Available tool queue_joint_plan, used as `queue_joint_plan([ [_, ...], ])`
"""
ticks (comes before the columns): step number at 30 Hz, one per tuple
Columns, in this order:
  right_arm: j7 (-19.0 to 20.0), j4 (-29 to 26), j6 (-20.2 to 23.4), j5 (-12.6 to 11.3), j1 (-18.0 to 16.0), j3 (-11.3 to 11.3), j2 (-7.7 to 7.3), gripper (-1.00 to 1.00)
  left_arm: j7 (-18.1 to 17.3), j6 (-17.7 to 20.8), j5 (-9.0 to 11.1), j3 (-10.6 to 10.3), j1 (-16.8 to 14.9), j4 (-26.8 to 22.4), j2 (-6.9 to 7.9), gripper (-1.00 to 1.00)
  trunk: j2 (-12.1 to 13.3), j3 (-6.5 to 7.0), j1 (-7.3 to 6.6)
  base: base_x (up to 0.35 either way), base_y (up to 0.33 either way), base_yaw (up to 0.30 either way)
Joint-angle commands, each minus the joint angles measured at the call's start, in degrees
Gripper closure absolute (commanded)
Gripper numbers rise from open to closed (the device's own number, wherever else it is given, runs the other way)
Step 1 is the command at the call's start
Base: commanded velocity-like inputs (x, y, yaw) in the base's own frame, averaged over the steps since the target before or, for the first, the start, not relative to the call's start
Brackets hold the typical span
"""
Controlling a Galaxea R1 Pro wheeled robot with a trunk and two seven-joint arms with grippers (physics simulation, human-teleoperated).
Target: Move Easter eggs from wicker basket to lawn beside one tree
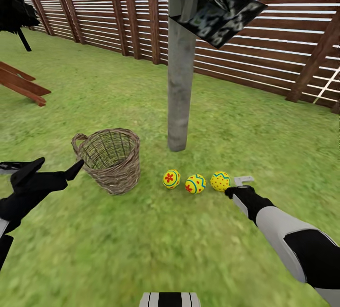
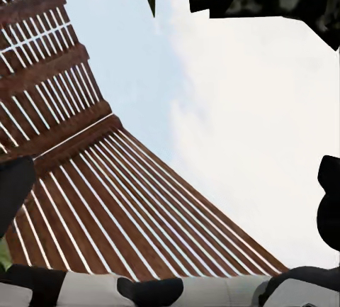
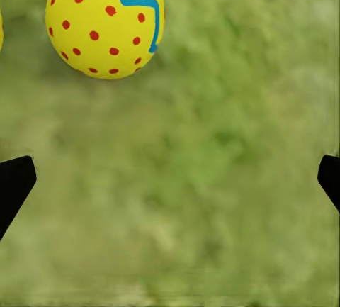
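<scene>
From the head view, three Easter eggs lie in a short row on the lawn (image 1: pixel 118 250) just in front of the foot of the tree (image 1: pixel 181 85), the one with the thick pale grey trunk: a flowered egg (image 1: pixel 171 179) nearest the wicker basket (image 1: pixel 109 158), a zigzag egg (image 1: pixel 195 183) in the middle, and a dotted egg (image 1: pixel 220 181) at the far end. That spot suits the task, since all three sit beside one tree; the basket stands upright just beside them and, as far as its see-through weave shows, holds nothing. So the count reads three eggs out, none in, one basket, one grey-trunked tree close by. The right gripper (image 1: pixel 240 185) sits low at the grass just beside the dotted egg, probably because it has that egg's placing in hand. The left gripper (image 1: pixel 56 167) hangs with fingers spread near the basket's loop handle, touching nothing. In the left wrist view the camera looks up at a slatted wooden fence (image 2: pixel 106 179), sky and dark leaves, dark fingertips wide apart. In the right wrist view the dotted egg (image 3: pixel 105 20) rests on grass beyond the fingertips (image 3: pixel 14 183), which stand wide apart and hold nothing.
</scene>
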Motion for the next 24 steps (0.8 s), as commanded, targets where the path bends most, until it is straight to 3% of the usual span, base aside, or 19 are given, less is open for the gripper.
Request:
queue_joint_plan([
  [1,-0.2,0.0,1.3,-1.8,0.0,0.5,-0.53,-1.0,1.9,0.3,0.1,0.0,-0.1,0.0,0.01,-1.0,0.0,0.19,-0.03,0.0,0.0,0.0],
  [3,0.7,0.0,2.2,-2.8,0.1,0.5,-1.45,-1.0,3.3,0.4,0.3,0.0,-0.1,0.0,-0.04,-1.0,0.0,0.63,-0.09,0.0,0.0,0.0],
  [9,17.2,1.3,5.3,-4.4,2.1,0.6,-3.53,-1.0,4.7,0.4,0.2,-0.8,0.4,0.7,-0.17,-1.0,0.1,1.96,-0.24,0.0,0.0,0.0],
  [13,22.9,1.2,7.1,-4.1,5.4,0.6,-4.19,-1.0,4.9,0.3,0.1,-1.0,3.7,1.8,-0.16,-1.0,0.2,2.85,-0.34,0.0,0.0,0.0],
  [16,24.0,1.4,7.1,-3.8,7.0,0.7,-4.25,-1.0,4.9,0.3,-4.9,-4.3,6.5,2.8,-0.18,-1.0,0.2,3.51,-0.42,0.0,0.0,0.0],
  [18,24.1,1.4,5.9,-3.6,8.6,0.8,-4.24,-1.0,4.8,0.2,-10.3,-5.3,6.9,5.7,-0.53,-1.0,0.2,3.95,-0.47,0.0,0.0,0.0],
  [19,24.2,1.2,3.6,-3.5,10.2,0.9,-4.23,-1.0,4.7,0.2,-14.3,-5.7,7.0,9.4,-1.26,-1.0,0.2,4.17,-0.5,0.0,0.0,0.0],
  [24,23.9,1.7,-2.2,-3.9,12.5,0.9,-4.23,-1.0,5.0,-0.1,-18.7,-6.1,7.1,17.9,-3.38,-1.0,0.3,5.28,-0.63,0.0,0.0,0.0],
])
